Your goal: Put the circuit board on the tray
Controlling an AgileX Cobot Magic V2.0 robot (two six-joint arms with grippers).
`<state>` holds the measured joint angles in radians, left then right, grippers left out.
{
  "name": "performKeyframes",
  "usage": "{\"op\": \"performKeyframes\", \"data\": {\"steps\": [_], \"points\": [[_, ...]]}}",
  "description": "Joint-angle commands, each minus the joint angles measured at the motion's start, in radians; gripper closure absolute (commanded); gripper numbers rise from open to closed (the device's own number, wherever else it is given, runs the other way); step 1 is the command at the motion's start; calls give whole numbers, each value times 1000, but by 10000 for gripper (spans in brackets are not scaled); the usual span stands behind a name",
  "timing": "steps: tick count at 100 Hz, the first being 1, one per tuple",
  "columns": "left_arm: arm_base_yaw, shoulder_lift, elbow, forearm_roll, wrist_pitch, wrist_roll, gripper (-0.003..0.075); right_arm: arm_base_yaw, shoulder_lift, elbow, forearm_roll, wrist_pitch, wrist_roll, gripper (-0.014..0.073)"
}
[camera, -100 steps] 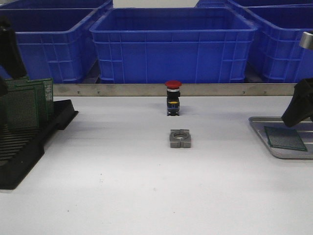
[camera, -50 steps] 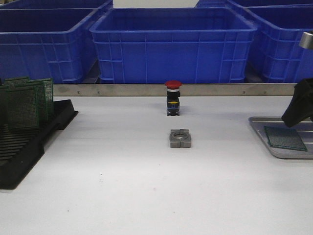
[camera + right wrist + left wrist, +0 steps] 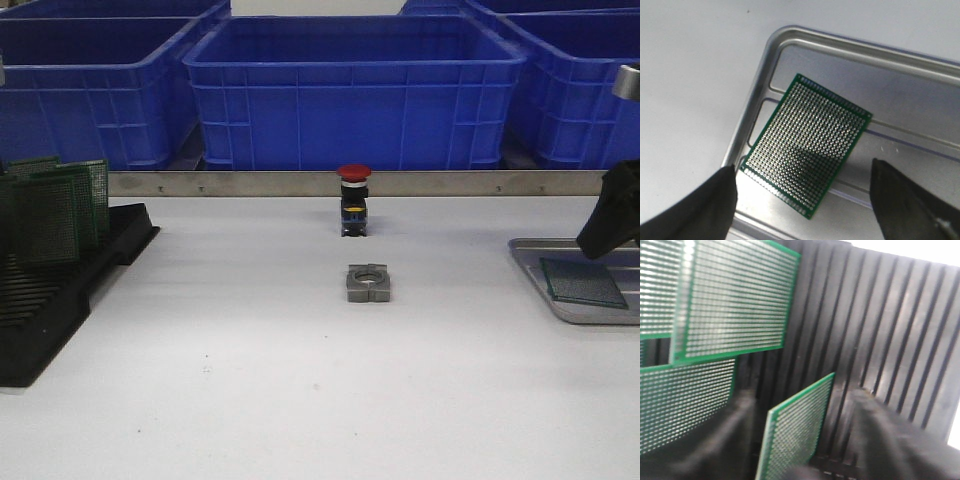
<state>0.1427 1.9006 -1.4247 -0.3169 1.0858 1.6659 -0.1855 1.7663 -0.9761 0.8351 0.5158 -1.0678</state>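
Observation:
A green perforated circuit board (image 3: 807, 142) lies flat in the silver-grey metal tray (image 3: 850, 50) at the right of the table; both also show in the front view, the board (image 3: 583, 283) on the tray (image 3: 528, 255). My right gripper (image 3: 801, 170) is open and empty just above that board; in the front view it (image 3: 608, 215) hovers over the tray. My left gripper (image 3: 804, 396) is open, its blurred dark fingers (image 3: 735, 435) on either side of another circuit board (image 3: 800, 440) that stands in the black slotted rack (image 3: 890, 325). I cannot see them touching it.
Several more boards (image 3: 55, 210) stand in the rack (image 3: 60, 300) at the left. A red-capped push button (image 3: 353, 200) and a grey metal block (image 3: 368, 283) sit mid-table. Blue bins (image 3: 350, 90) line the back behind a metal rail (image 3: 250, 183).
The left arm, seen at the top left of the front view earlier, has gone out of that view. The right gripper and the tray's board have not moved.

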Motion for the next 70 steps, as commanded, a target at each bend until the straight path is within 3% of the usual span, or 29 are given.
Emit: {"op": "performKeyframes", "data": {"steps": [1,16,48,70], "points": [[0,-47,-27,-26,21,-12,549,-7,-50,-28,19,-13,-5,25],[0,-47,-27,-26,39,-12,740,-7,-50,-28,20,-13,-5,25],[0,-57,-126,-37,195,-20,741,-3,-106,-30,20,4,-6,25],[-5,-126,-171,-238,193,-53,741,52,-209,-30,20,42,-69,25]]}}
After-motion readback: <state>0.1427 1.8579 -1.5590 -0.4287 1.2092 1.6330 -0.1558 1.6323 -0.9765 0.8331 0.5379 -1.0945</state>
